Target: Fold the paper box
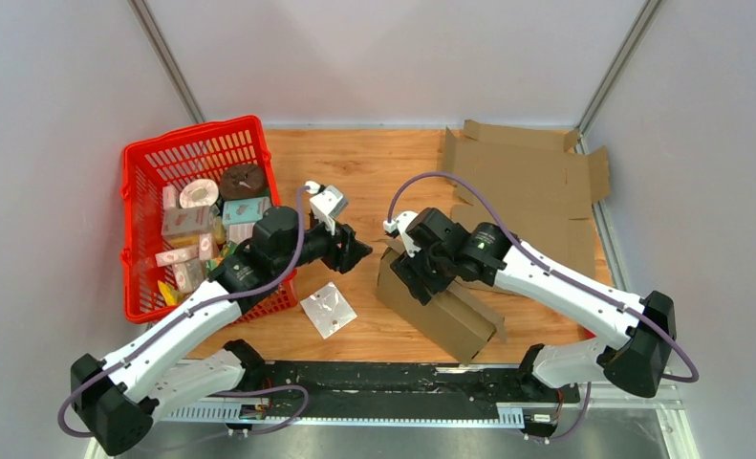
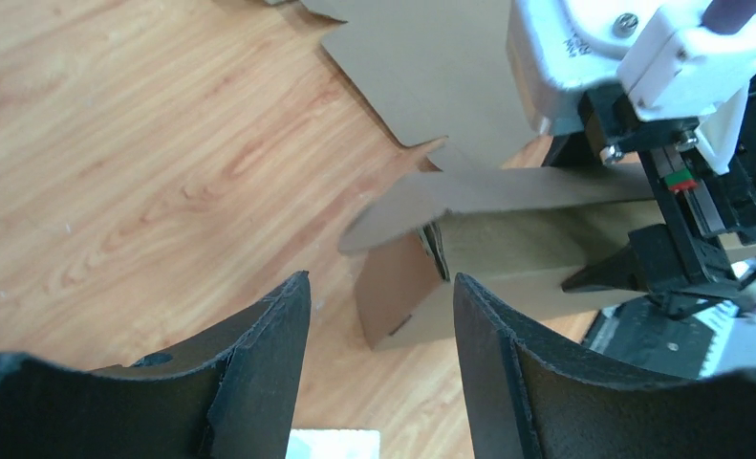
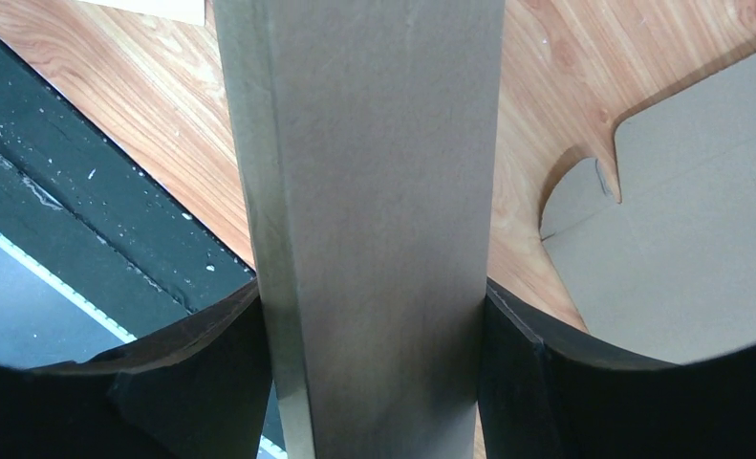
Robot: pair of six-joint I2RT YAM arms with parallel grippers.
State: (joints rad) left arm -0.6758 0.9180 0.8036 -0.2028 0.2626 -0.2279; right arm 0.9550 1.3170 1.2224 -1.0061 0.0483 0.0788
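A brown paper box (image 1: 441, 311), partly folded into a long block, lies at the table's front centre. My right gripper (image 1: 414, 271) is opening around the box across its width; in the right wrist view the box (image 3: 374, 191) fills the gap between both fingers. My left gripper (image 1: 359, 252) is open and empty, just left of the box's end. In the left wrist view its fingers (image 2: 269, 363) frame the box's end (image 2: 479, 258), where a loose flap (image 2: 431, 196) sticks out.
A flat unfolded cardboard sheet (image 1: 527, 182) lies at the back right. A red basket (image 1: 140, 229) of small packages stands at the left. A clear plastic packet (image 1: 328, 309) lies on the table in front of the left gripper.
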